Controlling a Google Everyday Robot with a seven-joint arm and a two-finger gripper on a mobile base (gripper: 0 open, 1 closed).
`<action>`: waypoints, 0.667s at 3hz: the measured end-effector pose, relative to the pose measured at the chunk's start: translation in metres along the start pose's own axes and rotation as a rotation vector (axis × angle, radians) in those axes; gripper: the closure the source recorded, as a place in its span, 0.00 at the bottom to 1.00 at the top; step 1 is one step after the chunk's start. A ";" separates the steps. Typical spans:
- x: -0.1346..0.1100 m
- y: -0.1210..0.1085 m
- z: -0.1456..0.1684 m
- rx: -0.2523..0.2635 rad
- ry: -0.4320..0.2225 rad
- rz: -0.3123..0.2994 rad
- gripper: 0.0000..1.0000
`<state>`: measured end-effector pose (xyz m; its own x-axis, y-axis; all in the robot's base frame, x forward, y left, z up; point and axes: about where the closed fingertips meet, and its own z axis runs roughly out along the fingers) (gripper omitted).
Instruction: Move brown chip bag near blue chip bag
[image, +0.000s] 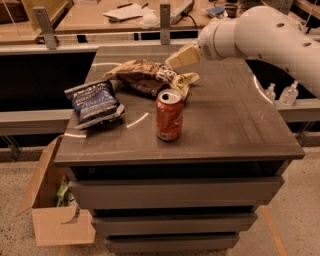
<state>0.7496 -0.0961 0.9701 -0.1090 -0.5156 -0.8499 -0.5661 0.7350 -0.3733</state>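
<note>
The brown chip bag (147, 75) lies crumpled on the far middle of the table top, its tan end pointing right. The blue chip bag (94, 102) lies to its left, close to the table's left edge, with no clear gap between the two bags. My gripper (182, 55) hangs just above and behind the brown bag's right end, apart from the bag and holding nothing that shows. The white arm (260, 32) reaches in from the upper right.
A red-orange soda can (169, 115) stands upright just in front of the brown bag. The table (225, 125) has drawers below. An open cardboard box (50, 210) sits on the floor at the left. Small bottles (289, 93) stand on a ledge at the right.
</note>
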 end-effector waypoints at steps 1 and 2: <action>-0.003 -0.030 -0.006 0.104 0.000 -0.046 0.00; 0.009 -0.050 -0.013 0.149 0.029 -0.066 0.00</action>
